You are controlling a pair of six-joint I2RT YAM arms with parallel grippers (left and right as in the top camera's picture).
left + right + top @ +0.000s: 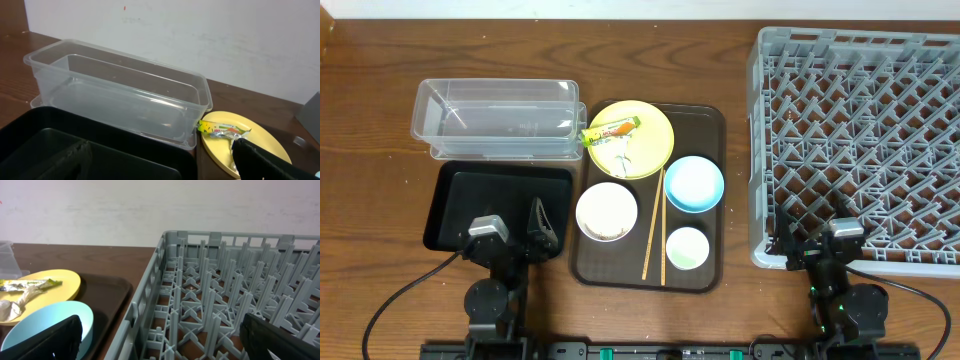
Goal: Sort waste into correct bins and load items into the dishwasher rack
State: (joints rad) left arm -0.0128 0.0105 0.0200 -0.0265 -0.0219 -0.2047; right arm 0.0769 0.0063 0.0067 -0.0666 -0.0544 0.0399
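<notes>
The grey dishwasher rack stands at the right. A brown serving tray holds the yellow plate, with the snack wrapper and the white tissue on the plate. It also holds the light blue bowl, the pinkish-white bowl with beige scraps inside, the small white cup and the chopsticks. The clear tub and the black tray lie at the left. My left gripper is open and empty over the black tray's near edge. My right gripper is open and empty at the rack's near left corner.
In the left wrist view the clear tub lies behind the black tray, with the plate and wrapper to the right. The right wrist view shows rack pegs, the blue bowl and the tissue.
</notes>
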